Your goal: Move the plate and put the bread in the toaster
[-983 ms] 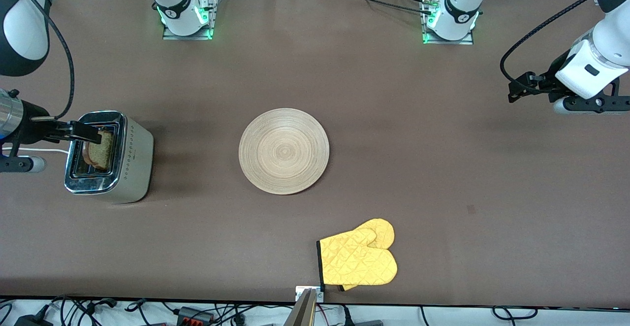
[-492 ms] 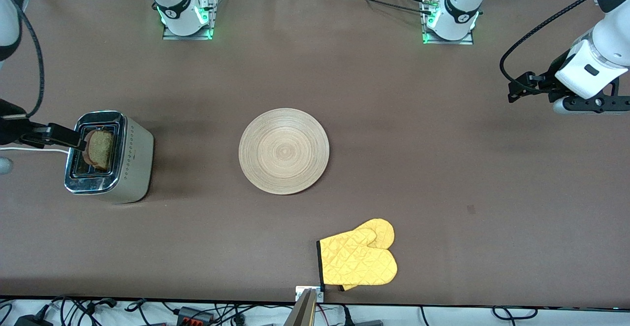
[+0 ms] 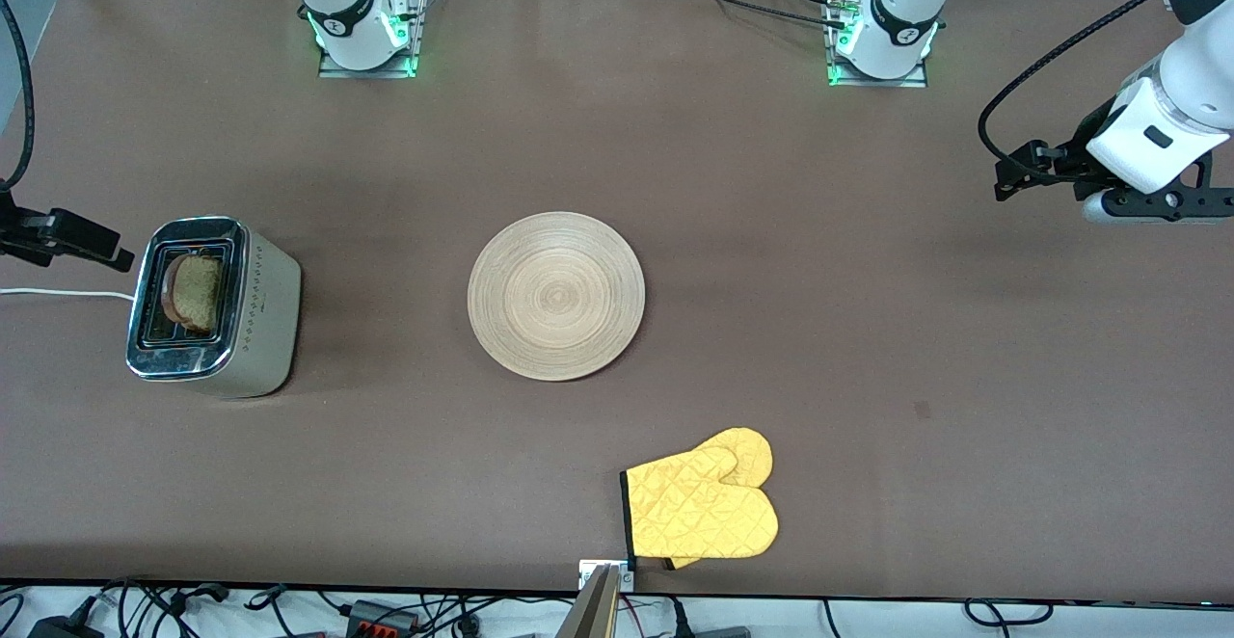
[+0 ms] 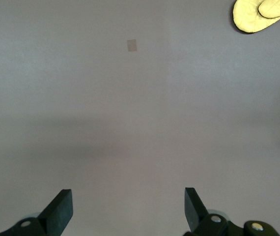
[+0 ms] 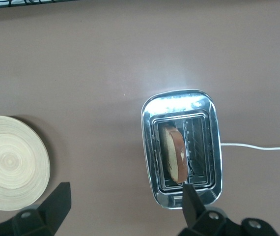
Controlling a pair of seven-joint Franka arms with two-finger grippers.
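Now that the right gripper has backed off toward its arm's end of the desk, the bread stands on edge in the toaster, in the slot on the plate's side, leaning a little and poking above the chrome top; a second ago that gripper was right at the slice over the slot, now it is clear of the toaster, empty, jaws spread wide; the wrist view looks straight down on toaster and bread, nothing between the fingers; white cord runs off the toaster under the gripper's side.

Plate sits mid-desk, well apart from both grippers, unchanged over the last second, bare; seen also from the right wrist.

Left gripper waits, hovering over bare desk at its own end, jaws wide and empty, no motion; yellow mitt lies well off from it near the front edge.

Judgement: bread step looks done, release complete; whether the slice is fully seated I cannot tell, it looks tilted; plate appears already placed, so the task reads as near finished; likely only arm retreat left.
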